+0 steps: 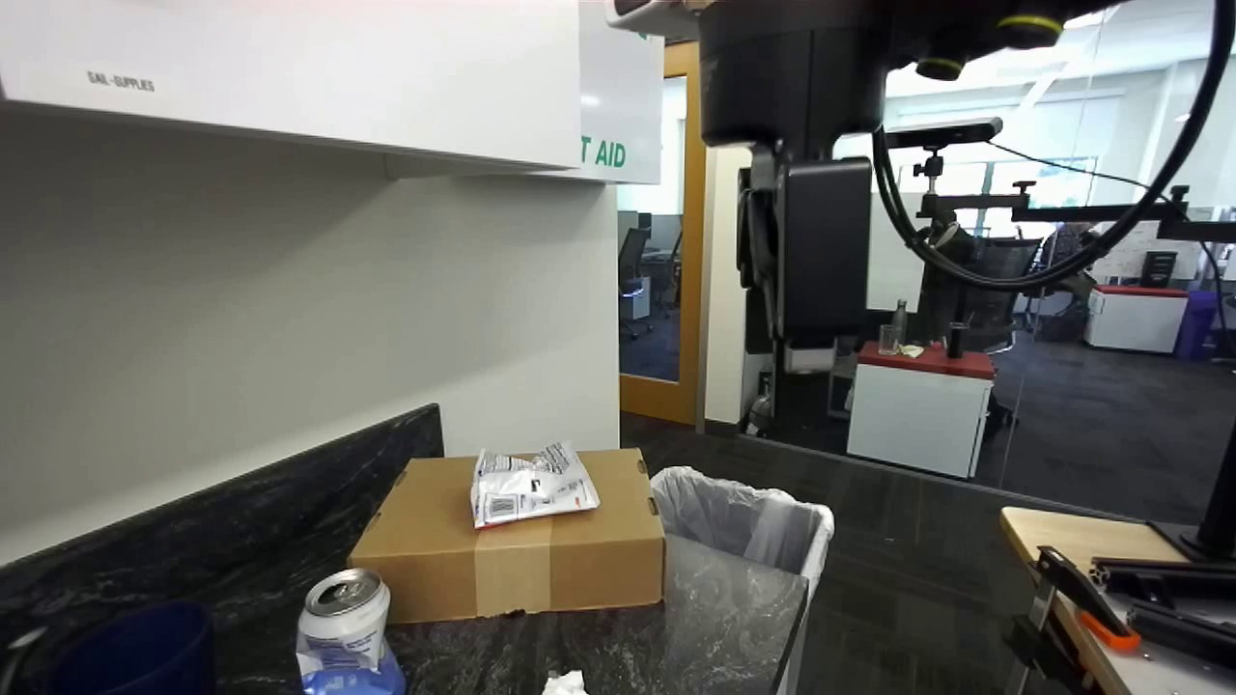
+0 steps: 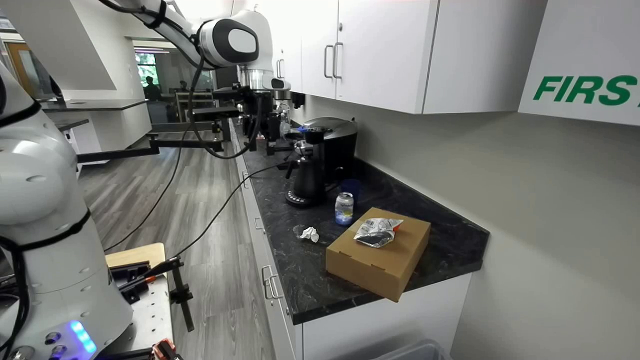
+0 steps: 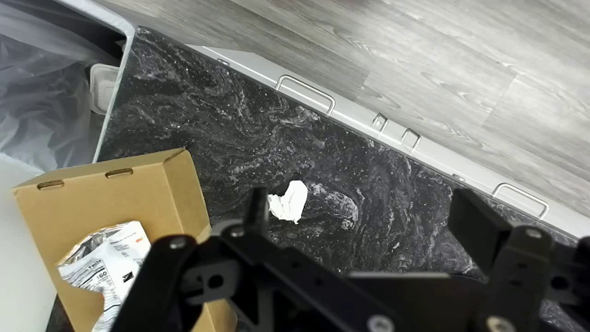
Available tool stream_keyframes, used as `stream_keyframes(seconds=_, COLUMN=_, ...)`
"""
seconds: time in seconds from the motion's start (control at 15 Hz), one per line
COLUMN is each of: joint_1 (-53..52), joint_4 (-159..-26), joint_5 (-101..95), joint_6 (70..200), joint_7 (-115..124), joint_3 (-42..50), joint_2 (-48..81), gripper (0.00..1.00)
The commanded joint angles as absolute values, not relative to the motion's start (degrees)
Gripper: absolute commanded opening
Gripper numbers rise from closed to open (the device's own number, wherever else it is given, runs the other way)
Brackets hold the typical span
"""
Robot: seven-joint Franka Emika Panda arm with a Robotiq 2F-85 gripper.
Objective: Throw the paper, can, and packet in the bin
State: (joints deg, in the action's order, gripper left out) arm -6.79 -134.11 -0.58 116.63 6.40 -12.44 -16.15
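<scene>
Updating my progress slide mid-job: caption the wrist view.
The open hand above a dark counter with crumpled paper, a packet atop a cardboard box, and a bagged bin alongside.

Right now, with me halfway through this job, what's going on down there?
The robot arm is handling nothing: its gripper hangs open and empty above the counter. The crumpled paper lies on the counter, the can stands upright near the cardboard box, and the packet lies flat on top of that box. The bin is beside the end of the counter, and none of the three has gone into it.
</scene>
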Motion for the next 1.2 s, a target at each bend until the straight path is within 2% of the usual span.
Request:
stream_keyframes(seconds=0.0, joint_1=-7.6, joint_4=-134.0, joint_5=-0.8, joint_6=116.5, joint_7=6.6, joint_3=-11.7, joint_2=-16.1, gripper=1.0)
stream_keyframes(seconds=0.6, joint_1=-7.6, joint_4=-134.0, joint_5=-0.8, joint_6=116.5, joint_7=6.6, joint_3=-11.7, joint_2=-16.1, gripper=1.0)
stream_keyframes(seconds=1.13, joint_1=-10.2, joint_4=-137.2, joint_5=0.2, joint_6=117.0, joint_7=10.9, joint_3=-14.0, joint_2=-22.9, gripper=1.0)
